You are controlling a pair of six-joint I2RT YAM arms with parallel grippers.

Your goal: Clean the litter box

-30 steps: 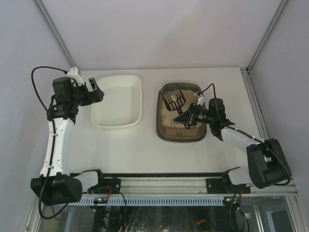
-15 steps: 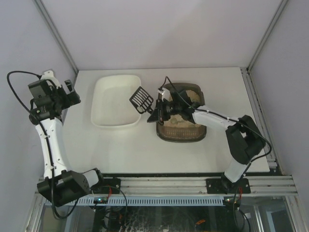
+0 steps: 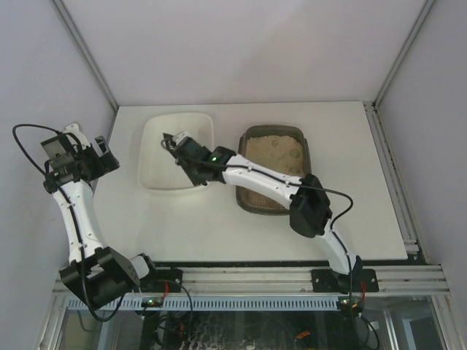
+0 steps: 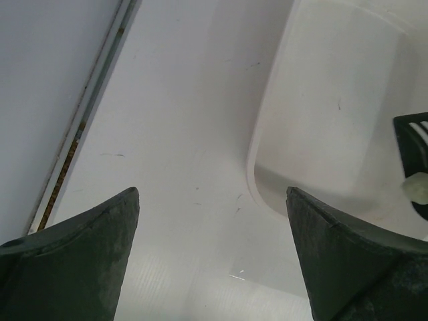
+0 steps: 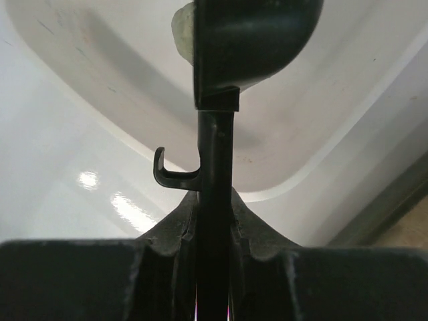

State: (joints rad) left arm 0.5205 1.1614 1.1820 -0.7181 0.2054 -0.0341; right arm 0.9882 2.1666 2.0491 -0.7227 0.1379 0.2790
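Left pincer (image 3: 104, 154) sits wide, nothing between the fingers, hovering over bare counter (image 3: 219, 226) at the far left. White tub (image 3: 155, 166) is just right of it; in the left wrist view the tub's rounded corner lies ahead and right of the fingertips. Right arm reaches all the way across, and the right pincer (image 3: 177, 146) is above the tub's interior, clamped narrow on the black scoop (image 5: 254, 47) by its handle. The scoop head sticks out ahead of the pincer over the tub floor, and a small hook on the handle sits just ahead of the fingertips. Pale lump (image 5: 182, 23) at the edge of the scoop head, can't tell what it is. Litter box (image 3: 255, 204) is right of the right pincer, beside the tub but apart from it, flat on the counter, with beige litter (image 3: 281, 149) inside. The right arm's forearm crosses over its near half.
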